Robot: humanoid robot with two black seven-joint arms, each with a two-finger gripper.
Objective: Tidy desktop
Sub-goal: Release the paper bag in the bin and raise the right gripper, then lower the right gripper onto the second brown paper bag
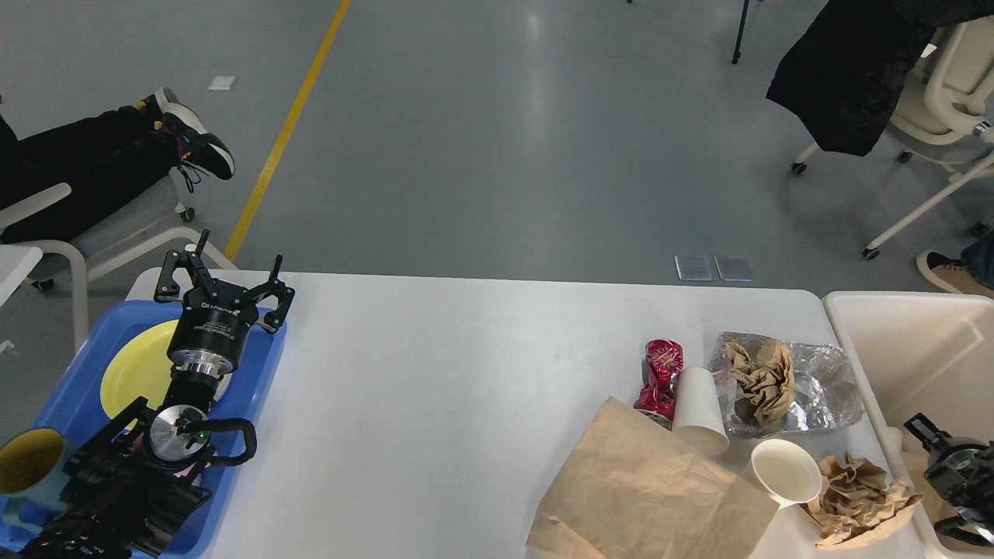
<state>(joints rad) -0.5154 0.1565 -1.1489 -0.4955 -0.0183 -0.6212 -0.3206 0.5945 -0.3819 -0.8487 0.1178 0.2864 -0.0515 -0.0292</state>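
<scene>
The white desktop [466, 373] spans the view. My left gripper [233, 260] hangs open and empty over the far end of the blue tray [85, 365], above a yellow plate [136, 369]. My right gripper [928, 480] is at the right edge, over the cream bin [916, 341]; its fingers look spread open with nothing between them. On the desktop's right side lie a crushed red can [658, 380], a tipped white paper cup [699, 410], foil [823, 388] holding crumpled brown paper [765, 376], a flat brown paper bag [652, 489], a small white cup [786, 471] and a brown paper wad [858, 497].
A teal mug [31, 462] with a yellow inside stands at the tray's near end. Office chairs stand beyond the table, at the far left [116, 241] and far right [947, 101]. A person's legs [101, 155] rest at the left.
</scene>
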